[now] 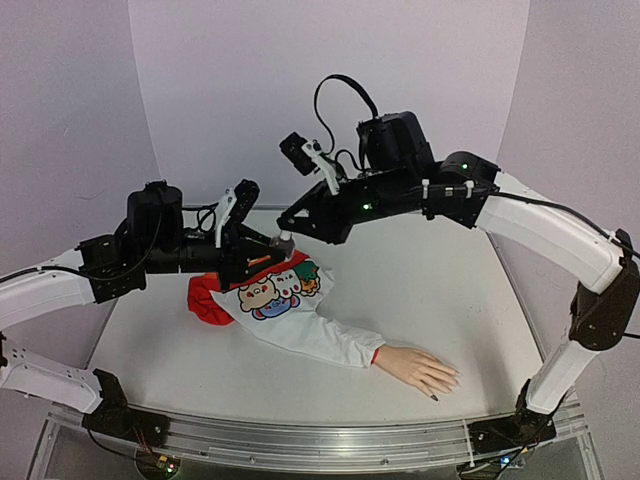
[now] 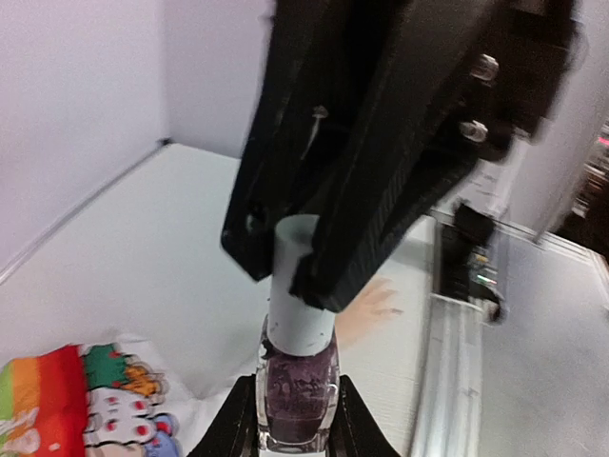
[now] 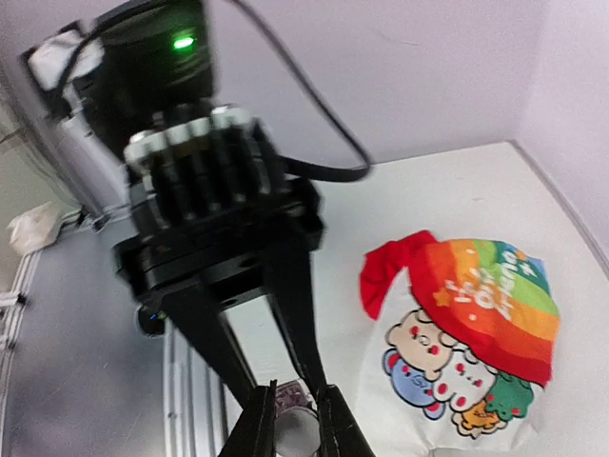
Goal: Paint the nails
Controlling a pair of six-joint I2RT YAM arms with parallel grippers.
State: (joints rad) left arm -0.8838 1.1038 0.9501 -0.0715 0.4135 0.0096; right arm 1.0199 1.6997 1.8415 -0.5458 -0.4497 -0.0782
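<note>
The left gripper point(image 2: 295, 424) is clamped tight on the glass body of a purple nail polish bottle point(image 2: 297, 390), above the cartoon-print shirt point(image 1: 275, 295). Reaching in from 2 o'clock in the top view, the right gripper point(image 3: 295, 424) is pinched on the bottle's pale cap point(image 2: 303, 319). The mannequin hand point(image 1: 415, 365) lies at the table's point(image 1: 450, 290) 5 o'clock, well apart. Its nails point(image 1: 455, 380) point toward 4 o'clock, and one is dark.

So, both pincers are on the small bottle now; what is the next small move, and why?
Probably the right pincer should twist the pale cap to unscrew it, while the left pincer holds the bottle steady. Each is shut on its part, the cap is on, and the mannequin hand lies apart from them.
</note>
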